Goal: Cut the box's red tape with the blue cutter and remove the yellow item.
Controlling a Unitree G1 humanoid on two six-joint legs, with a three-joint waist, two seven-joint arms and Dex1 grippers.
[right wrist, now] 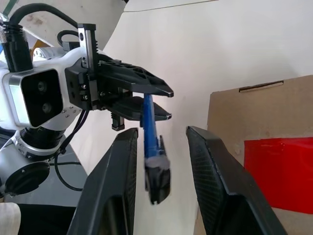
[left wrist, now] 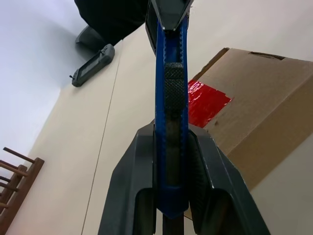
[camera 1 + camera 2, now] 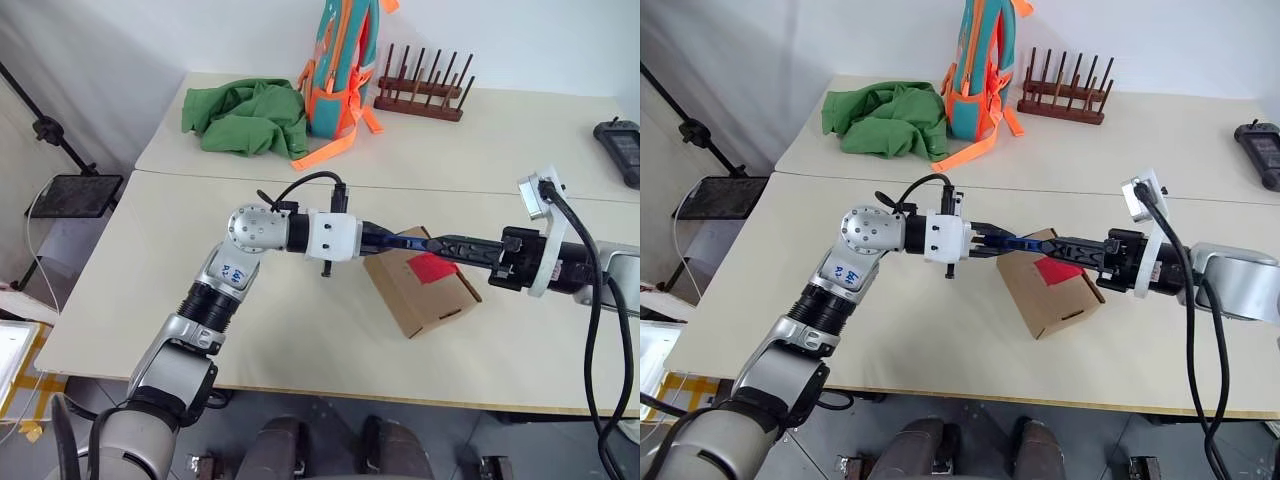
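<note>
The blue cutter (image 2: 171,122) was clamped by the left gripper (image 1: 146,100); the right gripper (image 1: 161,171), at its 3 o'clock, was held apart around its tip above the box (image 3: 420,290).

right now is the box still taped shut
Shut: the red tape lies whole across the lid seam of the box, and no flap is lifted.

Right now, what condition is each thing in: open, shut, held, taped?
box: shut, lying on the table.
red tape: stuck over the lid, uncut.
blue cutter: gripped by the left gripper.
right gripper: open around the cutter's end, not clamped.
</note>
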